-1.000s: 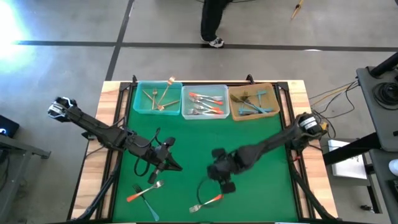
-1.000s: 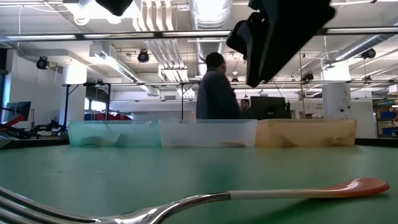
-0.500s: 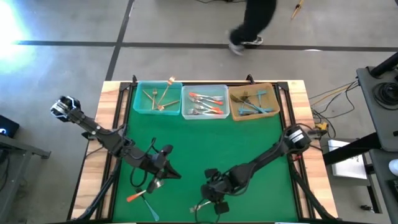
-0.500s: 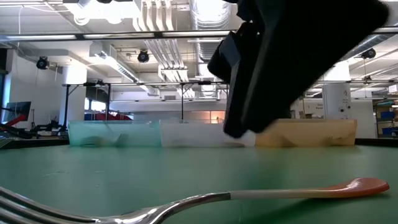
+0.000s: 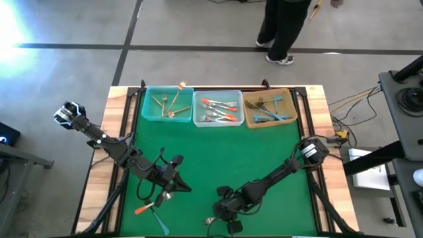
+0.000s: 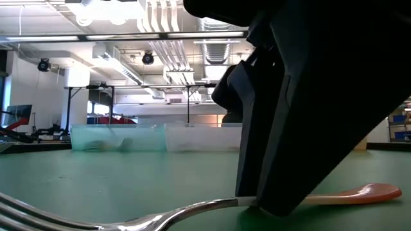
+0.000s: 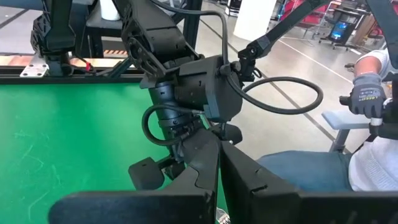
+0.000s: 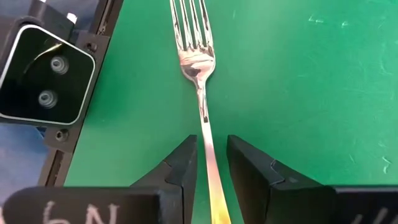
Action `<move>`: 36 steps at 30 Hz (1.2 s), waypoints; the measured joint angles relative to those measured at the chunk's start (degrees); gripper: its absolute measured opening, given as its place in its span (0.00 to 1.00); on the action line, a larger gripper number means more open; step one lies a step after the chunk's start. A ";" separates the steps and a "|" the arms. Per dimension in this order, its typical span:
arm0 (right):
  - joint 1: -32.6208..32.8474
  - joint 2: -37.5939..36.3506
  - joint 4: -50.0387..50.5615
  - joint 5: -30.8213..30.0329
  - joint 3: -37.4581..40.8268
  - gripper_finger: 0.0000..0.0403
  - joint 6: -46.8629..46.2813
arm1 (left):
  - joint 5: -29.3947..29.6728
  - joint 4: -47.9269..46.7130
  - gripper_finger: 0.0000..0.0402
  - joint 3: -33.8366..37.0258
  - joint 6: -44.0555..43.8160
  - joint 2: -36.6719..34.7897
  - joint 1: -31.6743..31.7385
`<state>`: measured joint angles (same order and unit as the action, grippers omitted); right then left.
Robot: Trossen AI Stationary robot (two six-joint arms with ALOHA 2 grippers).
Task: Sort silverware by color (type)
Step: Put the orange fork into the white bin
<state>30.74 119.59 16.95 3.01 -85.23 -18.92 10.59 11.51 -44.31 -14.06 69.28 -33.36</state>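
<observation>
At the near edge of the green desk point(image 5: 218, 155), the right pincer point(image 8: 211, 171) stands low over an orange-handled fork point(image 8: 200, 81), its two fingers point(image 8: 180, 168) narrowly parted with the pale part of the fork's handle running between them; whether the pads already press the handle cannot be told. The fork lies flat on the desk, its tines reaching out ahead of the pincer and its orange-red handle end point(image 6: 372, 191) showing just past the pincer's dark body in the low view. Off to that pincer's side, the left pincer point(image 5: 177, 187) is closed with its fingers together, holding nothing, poised well above a second orange-handled fork point(image 5: 151, 205) that lies crossed with a teal-handled fork point(image 5: 158, 221) on the desk. Well beyond both pincers, along the desk's far edge, three bins stand side by side: a teal bin point(image 5: 166, 104) with gold forks point(image 5: 169, 100), one of them leaning out over its far rim, a clear bin point(image 5: 217, 108) with orange-handled forks point(image 5: 218, 106), and a tan bin point(image 5: 270, 108) with teal-handled forks point(image 5: 271, 112). On the floor past the desk, a person in dark trousers point(image 5: 284, 30) walks by. In the left wrist view, a gloved hand point(image 7: 367, 99) shows in the room at the desk's side.
</observation>
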 joint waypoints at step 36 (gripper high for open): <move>-13.65 -14.61 8.94 -8.23 -0.48 0.02 14.96 | -1.06 -8.93 0.00 -2.79 -2.19 -0.85 -0.33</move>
<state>17.09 104.98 25.89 -5.22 -85.71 -3.96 9.53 2.58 -47.10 -16.26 68.42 -33.69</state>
